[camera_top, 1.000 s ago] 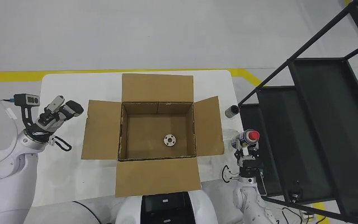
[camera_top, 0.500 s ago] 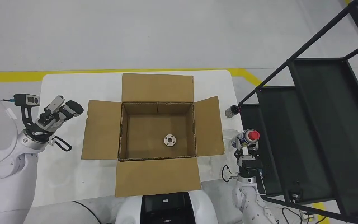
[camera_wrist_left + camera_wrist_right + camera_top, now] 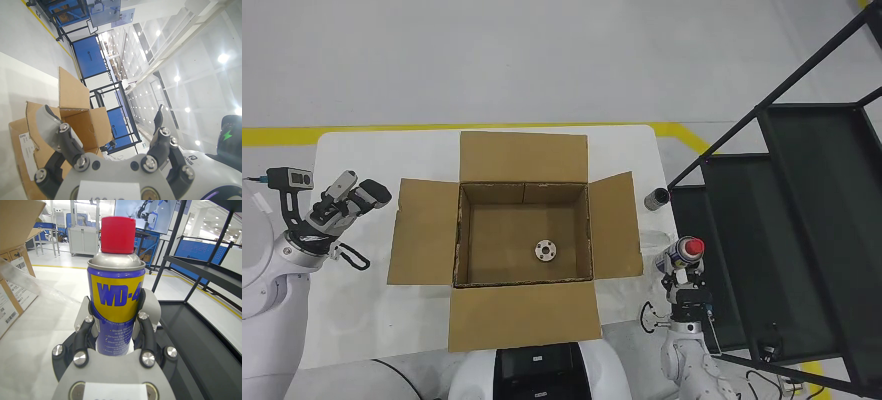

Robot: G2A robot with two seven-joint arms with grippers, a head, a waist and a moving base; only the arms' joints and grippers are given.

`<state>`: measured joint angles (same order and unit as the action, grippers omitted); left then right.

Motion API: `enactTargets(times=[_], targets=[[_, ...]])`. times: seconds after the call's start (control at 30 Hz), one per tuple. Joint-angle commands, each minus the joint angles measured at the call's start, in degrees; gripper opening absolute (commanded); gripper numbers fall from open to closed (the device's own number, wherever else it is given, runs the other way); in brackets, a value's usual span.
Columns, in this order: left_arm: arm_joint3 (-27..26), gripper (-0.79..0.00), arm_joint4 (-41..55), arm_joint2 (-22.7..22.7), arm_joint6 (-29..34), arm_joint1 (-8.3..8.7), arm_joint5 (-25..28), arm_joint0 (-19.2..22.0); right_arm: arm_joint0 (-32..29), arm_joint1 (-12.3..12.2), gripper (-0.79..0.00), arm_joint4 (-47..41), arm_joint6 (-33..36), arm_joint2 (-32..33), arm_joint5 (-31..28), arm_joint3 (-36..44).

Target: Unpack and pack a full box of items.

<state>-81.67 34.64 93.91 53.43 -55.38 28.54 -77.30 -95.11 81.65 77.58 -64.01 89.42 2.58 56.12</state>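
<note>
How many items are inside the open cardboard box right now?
1: a small round ring lies on the cardboard box floor, slightly toward the robot's right. The near wall might hide something small.

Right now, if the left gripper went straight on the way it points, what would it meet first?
Probably the box: the open left gripper aims at its upper flaps, tilted upward, so it might pass just over them.

Left tool (image 3: 102,113) spread wide; right tool (image 3: 116,302) clamped.
</note>
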Motion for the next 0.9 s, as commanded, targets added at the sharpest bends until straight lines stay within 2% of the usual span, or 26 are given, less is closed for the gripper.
enactTargets(times=[0.0, 0.6, 0.63, 0.67, 0.7, 0.87], targets=[[0.0, 0.0, 0.0, 0.0, -0.01, 0.0, 0.0, 0.0, 1.09, 0.07, -0.785, 0.14, -0.32, -0.46, -0.19, -1.33], [0.0, 0.0, 0.0, 0.0, -0.01, 0.0, 0.0, 0.0, 8.1, 0.36, -0.785, -0.01, -4.9, -2.46, -1.25, -12.58], [0.0, 0.0, 0.0, 0.0, -0.01, 0.0, 0.0, 0.0, 8.32, 0.37, -0.717, -0.04, -5.06, -2.53, -1.32, -12.94], [0.0, 0.0, 0.0, 0.0, -0.01, 0.0, 0.0, 0.0, 8.47, 0.36, -0.296, 0.06, -5.11, -2.63, -1.5, -13.32], [0.0, 0.0, 0.0, 0.0, -0.01, 0.0, 0.0, 0.0, 8.63, 0.3, 0.0, 0.37, -5.08, -2.7, -1.56, -13.65], [0.0, 0.0, 0.0, 0.0, -0.01, 0.0, 0.0, 0.0, 9.05, 0.12, 0.0, 0.43, -5.45, -2.58, -1.75, -14.69]])
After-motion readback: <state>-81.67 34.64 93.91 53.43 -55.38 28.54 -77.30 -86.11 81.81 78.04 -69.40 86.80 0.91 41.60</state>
